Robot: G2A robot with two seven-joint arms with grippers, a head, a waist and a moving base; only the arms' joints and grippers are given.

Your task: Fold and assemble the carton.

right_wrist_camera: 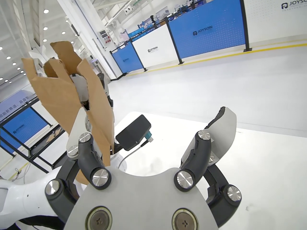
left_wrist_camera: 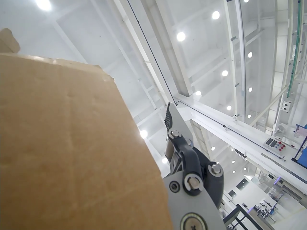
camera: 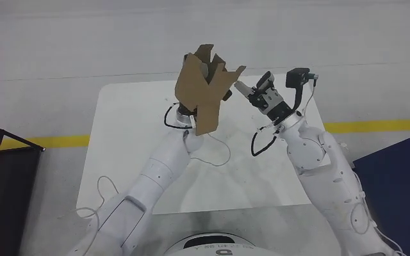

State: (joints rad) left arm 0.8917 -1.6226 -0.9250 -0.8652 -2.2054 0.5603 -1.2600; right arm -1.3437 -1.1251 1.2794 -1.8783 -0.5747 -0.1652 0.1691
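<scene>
Top view: left gripper (camera: 206,70) grasps the raised carton (camera: 200,96), likely light, bendable cardboard; right gripper (camera: 253,83), released, should pinch a flap (camera: 234,72).

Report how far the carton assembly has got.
Done: the carton is up off the table and partly opened. In hand: the left gripper clamps it in the air, and the right gripper is open beside its flaps. Remaining: those flaps splay unfolded, so folding and closing.

You're working in a big industrial hall: high white roof beams (left_wrist_camera: 168,48), rows of ceiling lights (left_wrist_camera: 181,36), blue-and-white partition panels (right_wrist_camera: 206,32), a yellow line (camera: 371,125) on the pale floor (right_wrist_camera: 215,84).
</scene>
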